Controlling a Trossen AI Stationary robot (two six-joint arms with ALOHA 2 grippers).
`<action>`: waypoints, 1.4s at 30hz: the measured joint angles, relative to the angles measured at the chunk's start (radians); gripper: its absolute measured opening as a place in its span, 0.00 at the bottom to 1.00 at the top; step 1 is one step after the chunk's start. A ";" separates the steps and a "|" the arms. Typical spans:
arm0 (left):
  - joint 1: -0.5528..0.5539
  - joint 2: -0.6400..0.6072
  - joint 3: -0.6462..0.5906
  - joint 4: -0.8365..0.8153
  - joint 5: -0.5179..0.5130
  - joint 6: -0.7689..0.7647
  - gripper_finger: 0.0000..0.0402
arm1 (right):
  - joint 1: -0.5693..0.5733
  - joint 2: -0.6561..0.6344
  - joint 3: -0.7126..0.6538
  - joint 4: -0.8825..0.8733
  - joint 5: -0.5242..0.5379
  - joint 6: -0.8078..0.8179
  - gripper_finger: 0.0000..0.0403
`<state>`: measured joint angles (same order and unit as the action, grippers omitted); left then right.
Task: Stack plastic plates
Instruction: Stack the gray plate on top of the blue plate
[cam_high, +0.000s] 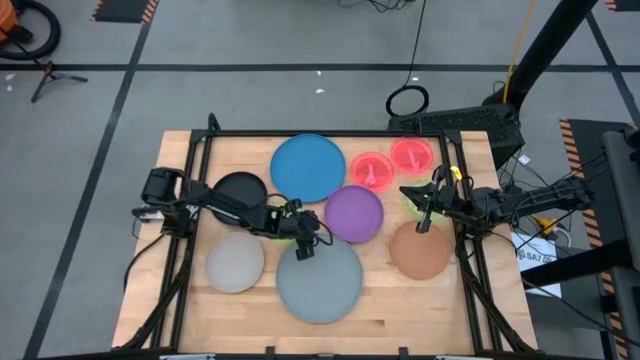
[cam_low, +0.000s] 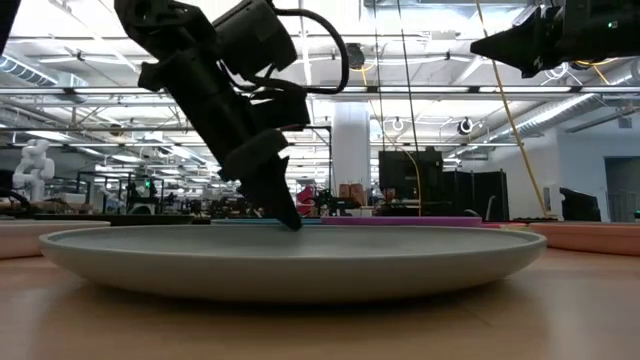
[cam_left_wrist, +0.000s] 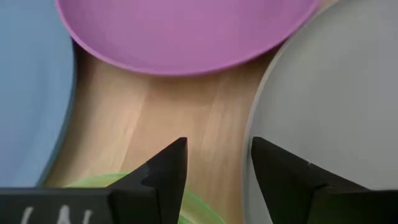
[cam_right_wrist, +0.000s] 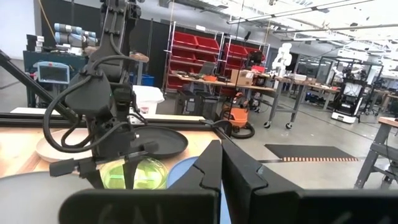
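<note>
Early stage, nothing stacked yet: the round plastic plates lie singly across the wooden table (cam_high: 190, 300). Left gripper (cam_high: 303, 243), fingers spread and empty, is low over the far rim of the large grey plate (cam_high: 320, 283), with the small translucent green plate (cam_left_wrist: 193, 208) under it on the table. Likely next: close on that grey rim and lift it. Right gripper (cam_high: 424, 214), fingers pressed together, waits raised near the brown plate (cam_high: 420, 250). Medium purple plate (cam_high: 354, 214) and large blue plate (cam_high: 308, 167) lie beside.
</note>
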<state>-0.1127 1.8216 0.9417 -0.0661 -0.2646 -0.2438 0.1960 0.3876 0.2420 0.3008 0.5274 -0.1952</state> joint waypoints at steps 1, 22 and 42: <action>0.000 0.003 0.000 -0.001 0.000 -0.001 0.46 | 0.000 0.000 0.000 0.000 0.000 0.000 0.00; -0.021 0.025 0.000 0.012 0.101 0.002 0.46 | 0.000 0.000 0.000 0.000 0.000 0.000 0.00; -0.033 0.020 0.003 -0.006 0.100 -0.001 0.07 | 0.000 0.000 0.000 0.000 0.000 -0.002 0.00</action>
<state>-0.1461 1.8420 0.9443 -0.0719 -0.1648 -0.2449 0.1961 0.3876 0.2420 0.3010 0.5274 -0.1970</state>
